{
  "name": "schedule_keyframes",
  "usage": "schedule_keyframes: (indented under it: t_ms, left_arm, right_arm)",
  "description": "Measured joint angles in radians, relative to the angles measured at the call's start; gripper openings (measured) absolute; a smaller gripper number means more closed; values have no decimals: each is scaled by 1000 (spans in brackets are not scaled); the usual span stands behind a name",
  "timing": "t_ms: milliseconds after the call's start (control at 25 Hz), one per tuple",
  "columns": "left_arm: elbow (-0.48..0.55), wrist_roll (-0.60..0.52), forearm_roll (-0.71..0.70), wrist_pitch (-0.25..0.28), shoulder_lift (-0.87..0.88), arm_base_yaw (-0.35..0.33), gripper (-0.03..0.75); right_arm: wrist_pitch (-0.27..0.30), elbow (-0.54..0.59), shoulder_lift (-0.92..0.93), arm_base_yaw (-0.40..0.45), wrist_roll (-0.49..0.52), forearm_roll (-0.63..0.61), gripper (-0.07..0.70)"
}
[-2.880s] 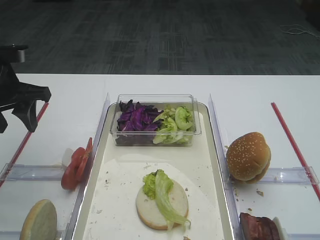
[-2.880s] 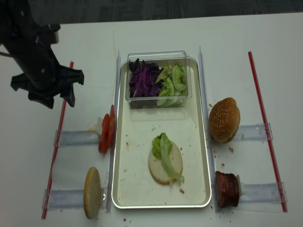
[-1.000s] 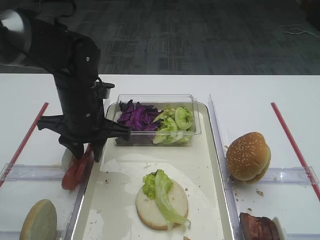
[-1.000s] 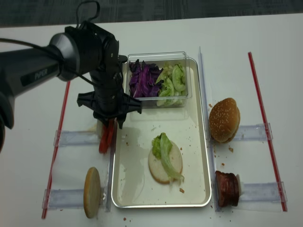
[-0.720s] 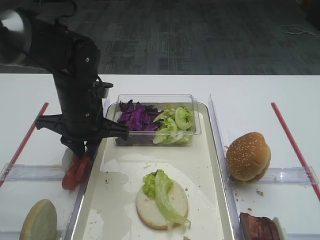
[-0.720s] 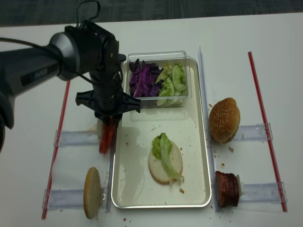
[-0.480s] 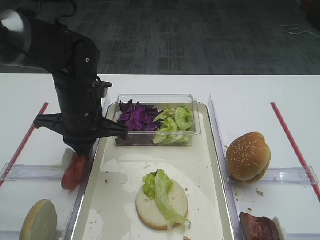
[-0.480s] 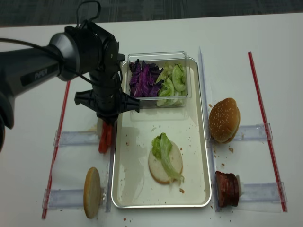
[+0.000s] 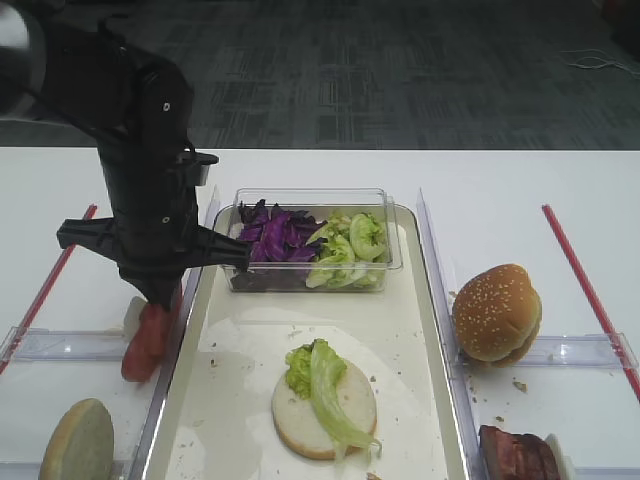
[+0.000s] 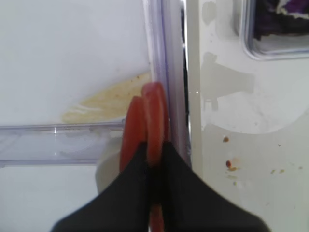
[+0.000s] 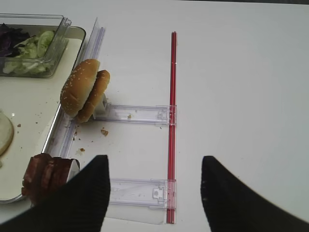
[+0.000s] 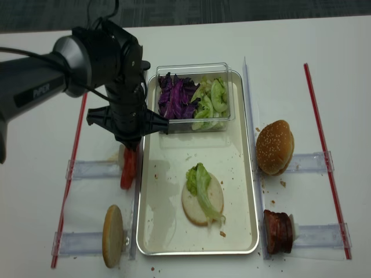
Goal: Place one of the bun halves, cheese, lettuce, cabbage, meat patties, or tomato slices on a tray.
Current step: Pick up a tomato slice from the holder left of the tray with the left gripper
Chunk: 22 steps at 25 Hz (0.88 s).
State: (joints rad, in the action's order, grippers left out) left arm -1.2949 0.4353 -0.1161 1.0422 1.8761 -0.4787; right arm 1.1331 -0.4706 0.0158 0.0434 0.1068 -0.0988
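Observation:
My left gripper (image 10: 154,162) is shut on one of the upright red tomato slices (image 10: 145,113), which stand on the table just left of the tray rim (image 10: 192,121). Both overhead views show the gripper (image 12: 130,148) over the tomato slices (image 12: 128,169), with the fingertips reaching down to them. On the tray (image 9: 400,330) lies a bun half (image 9: 345,410) with a lettuce leaf (image 9: 328,378) on it. My right gripper (image 11: 154,159) hangs open and empty over bare table. Cheese is out of view.
A clear box (image 9: 310,200) at the tray's far end holds purple cabbage (image 9: 272,235) and lettuce (image 9: 350,245). A sesame bun (image 12: 275,146) and meat patties (image 12: 278,231) sit right of the tray. Another bun half (image 12: 112,236) stands front left. Red strips (image 12: 324,145) flank the area.
The left arm came in from the far left over the tomato slices. Its gripper then closed on a slice and shifted slightly left. The right side has not moved.

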Motion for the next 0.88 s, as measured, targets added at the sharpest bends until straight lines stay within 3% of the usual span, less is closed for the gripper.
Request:
schedule_keyframes:
  t_ms: [240, 560, 880]
  left_arm:
    - [0, 1, 0, 18, -42, 0, 7]
    - [-39, 1, -2, 85, -96, 0, 6]
    - [-43, -36, -13, 104, -146, 0, 6]
  right_arm:
    - [0, 0, 0, 0, 0, 0, 426]
    - [0, 0, 0, 0, 0, 0, 424]
    - [0, 0, 0, 0, 0, 0, 421]
